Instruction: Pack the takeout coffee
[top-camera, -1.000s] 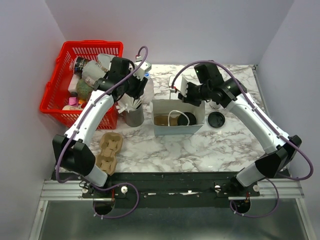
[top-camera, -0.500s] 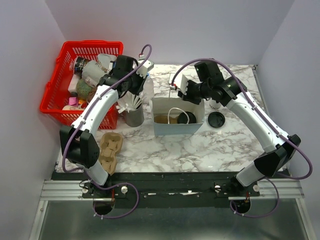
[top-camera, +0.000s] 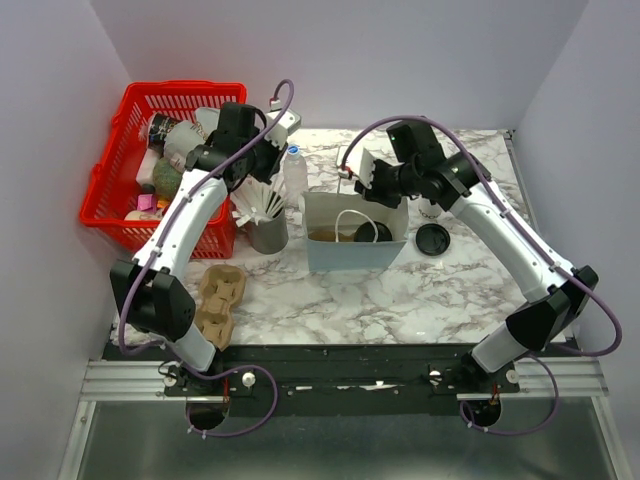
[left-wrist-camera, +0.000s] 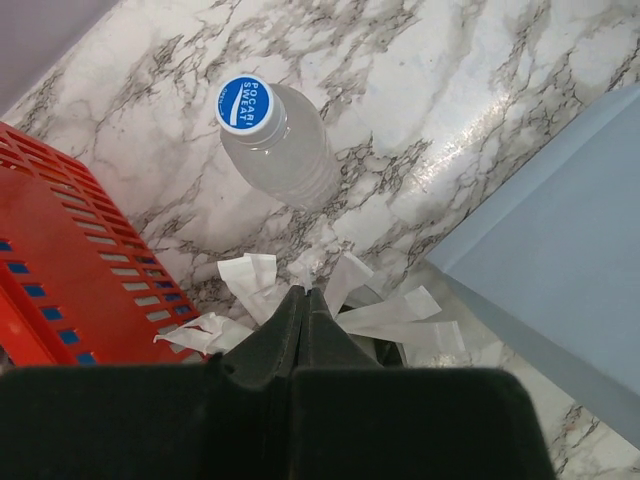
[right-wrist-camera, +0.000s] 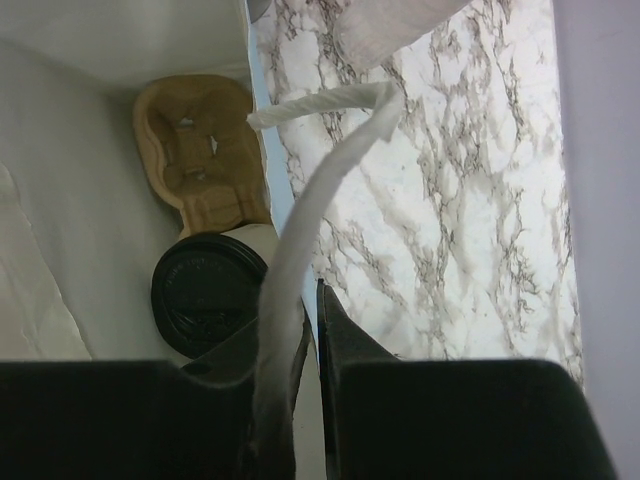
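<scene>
One takeout coffee (right-wrist-camera: 205, 290), cream cup with a black lid, stands inside the pale blue paper bag (top-camera: 355, 258) beside a cardboard carrier (right-wrist-camera: 195, 150); from above this coffee (top-camera: 378, 237) shows at the bag's right. A loose black lid lies on the marble to the right of the bag. My right gripper (right-wrist-camera: 312, 300) is shut on the bag's back rim, and the white rope handle (right-wrist-camera: 300, 200) crosses its left finger. My left gripper (left-wrist-camera: 303, 292) hangs over the grey straw cup (top-camera: 268, 232), its jaws shut, with a sliver of a white straw (left-wrist-camera: 250, 272) at the tips.
A clear water bottle (left-wrist-camera: 275, 140) with a blue cap stands just beyond the straws. The red basket (top-camera: 110, 215) of assorted items fills the left side. An empty cardboard cup carrier (top-camera: 218, 300) lies near the front left edge.
My left gripper's jaws have closed from open over the straws, and the left arm has shifted slightly. The right gripper has kept its hold on the bag.
</scene>
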